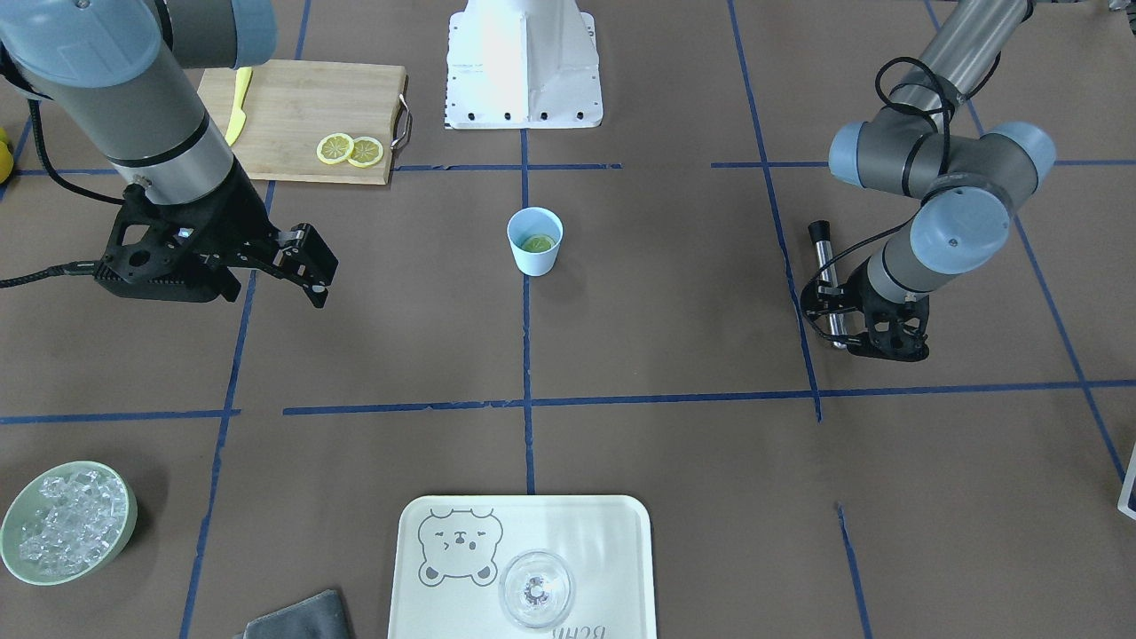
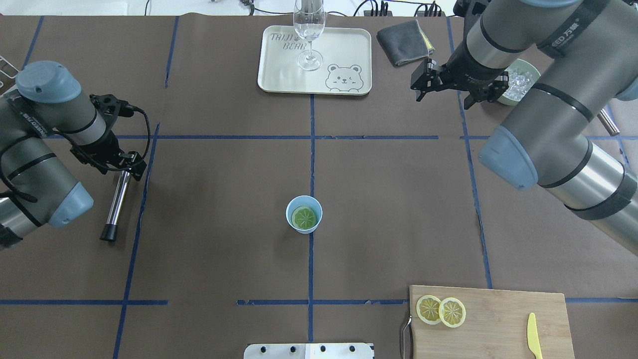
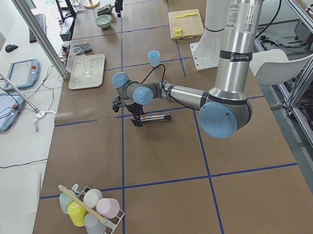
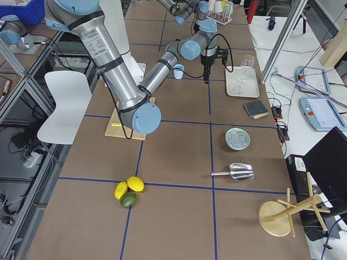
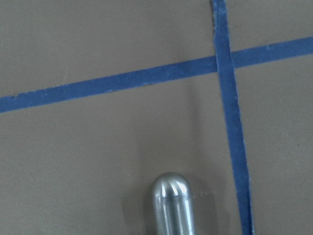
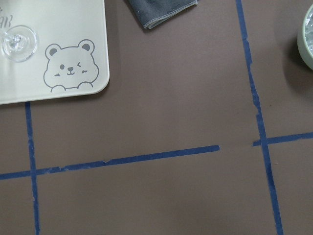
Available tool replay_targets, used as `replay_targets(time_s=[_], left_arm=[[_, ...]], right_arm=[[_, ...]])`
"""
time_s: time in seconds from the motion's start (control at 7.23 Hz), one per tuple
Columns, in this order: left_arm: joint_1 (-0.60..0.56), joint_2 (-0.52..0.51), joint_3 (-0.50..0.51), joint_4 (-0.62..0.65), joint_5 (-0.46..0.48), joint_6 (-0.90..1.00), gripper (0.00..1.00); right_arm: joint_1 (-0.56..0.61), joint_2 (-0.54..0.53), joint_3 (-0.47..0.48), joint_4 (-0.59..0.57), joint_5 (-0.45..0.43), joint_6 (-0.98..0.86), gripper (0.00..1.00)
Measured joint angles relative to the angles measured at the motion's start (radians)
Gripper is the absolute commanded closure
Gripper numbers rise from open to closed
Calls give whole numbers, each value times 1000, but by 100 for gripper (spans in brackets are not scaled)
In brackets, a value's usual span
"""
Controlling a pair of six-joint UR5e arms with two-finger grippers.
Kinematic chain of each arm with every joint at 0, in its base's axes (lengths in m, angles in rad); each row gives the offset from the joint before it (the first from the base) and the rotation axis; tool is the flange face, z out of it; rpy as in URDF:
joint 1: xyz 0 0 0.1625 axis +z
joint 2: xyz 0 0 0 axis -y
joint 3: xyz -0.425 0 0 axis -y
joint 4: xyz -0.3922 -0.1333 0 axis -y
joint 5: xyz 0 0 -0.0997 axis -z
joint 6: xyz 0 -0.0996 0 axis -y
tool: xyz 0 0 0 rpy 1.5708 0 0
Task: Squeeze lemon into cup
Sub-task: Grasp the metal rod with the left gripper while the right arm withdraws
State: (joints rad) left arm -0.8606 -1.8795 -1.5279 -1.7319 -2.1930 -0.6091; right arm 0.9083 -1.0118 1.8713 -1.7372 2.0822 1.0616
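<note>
Lemon slice (image 2: 304, 217) lies in your cup (image 2: 288, 215), frame centre.
Left gripper (image 2: 125, 167) is starting to close around the metal rod (image 2: 115, 204), likely your pressing tool; right gripper (image 2: 442, 97) hangs spread open, upper right.

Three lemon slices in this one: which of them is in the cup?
The slice lying flat inside the blue cup, mid-table. The other two lie touching on the cutting board.

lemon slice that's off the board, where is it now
The thin round lemon slice lies inside the small light-blue plastic cup, at the middle of the overhead view, on the central blue tape line.
</note>
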Motion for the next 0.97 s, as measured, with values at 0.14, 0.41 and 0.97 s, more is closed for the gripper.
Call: replay_targets(time_s=[0.14,0.41,0.97], left_arm=[[0,0,0,0,0,0,46],[0,0,-1,0,1,0,77],[-4,0,-22,23,0,-1,100]], right_arm=[[3,0,0,0,1,0,0],[8,0,0,-1,6,0,0],[13,0,0,-1,11,0,0]])
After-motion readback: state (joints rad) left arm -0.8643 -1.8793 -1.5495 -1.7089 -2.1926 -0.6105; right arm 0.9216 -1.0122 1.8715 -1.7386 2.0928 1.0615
